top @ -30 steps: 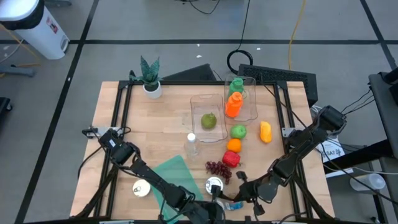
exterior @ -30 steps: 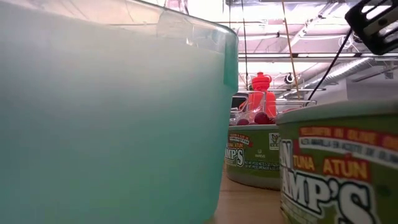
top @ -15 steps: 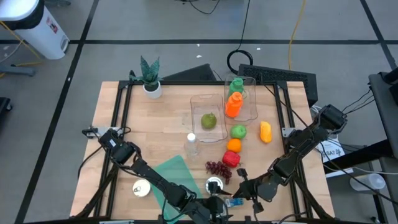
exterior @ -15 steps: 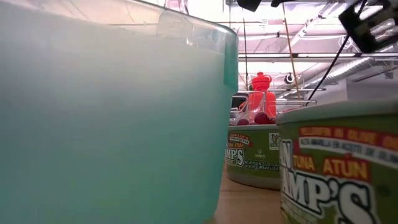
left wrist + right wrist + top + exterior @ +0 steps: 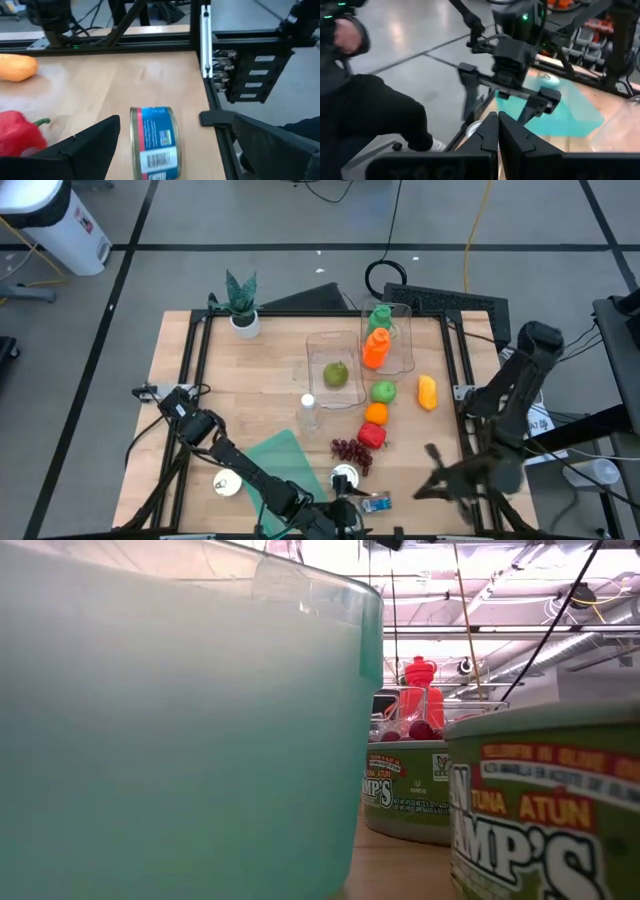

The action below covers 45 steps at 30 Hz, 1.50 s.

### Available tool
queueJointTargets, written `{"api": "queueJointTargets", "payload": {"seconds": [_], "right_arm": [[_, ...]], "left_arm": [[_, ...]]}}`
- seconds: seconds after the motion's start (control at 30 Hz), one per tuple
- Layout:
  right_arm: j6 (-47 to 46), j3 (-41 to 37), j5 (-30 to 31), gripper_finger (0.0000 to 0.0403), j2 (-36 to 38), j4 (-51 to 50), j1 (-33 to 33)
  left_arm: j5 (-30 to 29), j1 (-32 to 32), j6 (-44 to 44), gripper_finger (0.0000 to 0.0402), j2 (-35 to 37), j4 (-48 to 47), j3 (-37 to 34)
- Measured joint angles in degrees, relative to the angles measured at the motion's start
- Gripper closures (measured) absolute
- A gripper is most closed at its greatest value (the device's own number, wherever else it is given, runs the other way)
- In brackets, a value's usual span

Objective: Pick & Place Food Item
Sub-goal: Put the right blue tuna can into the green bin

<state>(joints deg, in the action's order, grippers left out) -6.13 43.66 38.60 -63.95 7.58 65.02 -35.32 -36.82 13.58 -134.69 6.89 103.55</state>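
Left pincer wide open around lying can; green pear in clear container.

Changes since the earlier frames:
- Right gripper: moves from the blue-labelled can at the bottom centre of the high view to the lower right, clear of it, fingers together.
- Right arm: swings toward the frame's right edge.
- Low view: dark gripper gone from upper right.

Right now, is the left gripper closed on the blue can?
No: in the left wrist view the blue can lies on its side on the table between the left gripper's open fingers, ungripped.
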Motion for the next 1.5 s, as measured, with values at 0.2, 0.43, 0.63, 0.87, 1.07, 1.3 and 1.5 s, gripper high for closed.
{"api": "queueJointTargets", "payload": {"seconds": [0.2,0.43,0.63,0.87,1.07,1.3,1.5], "right_arm": [[-0.3,-6.2,10.3,0.0403,0.7,7.5,5.7],[-0.4,-11.0,10.9,0.0403,0.7,15.1,6.0],[-0.6,-11.0,10.9,0.0403,0.7,14.9,6.0],[-0.7,-11.0,10.9,0.0403,0.7,14.8,6.0],[-0.7,-11.0,10.9,0.0403,0.7,14.5,5.9],[-1.3,-11.0,10.9,0.0403,0.7,14.4,5.9],[-1.3,-11.0,10.9,0.0403,0.7,13.9,5.9]], "left_arm": [[-0.1,0.6,3.7,0.0002,-0.2,-9.6,3.9],[5.8,2.2,5.0,0.0002,-0.2,-12.7,5.8],[8.3,3.2,6.4,0.0002,-0.6,-12.3,5.8],[9.1,4.1,6.4,0.0002,-2.3,-12.7,5.8],[9.2,3.9,6.0,0.0002,-3.2,-9.6,5.8],[7.0,4.7,5.6,0.0003,-4.7,-9.9,5.8],[7.4,5.6,5.1,0.0004,-4.8,-9.9,5.8]]}}
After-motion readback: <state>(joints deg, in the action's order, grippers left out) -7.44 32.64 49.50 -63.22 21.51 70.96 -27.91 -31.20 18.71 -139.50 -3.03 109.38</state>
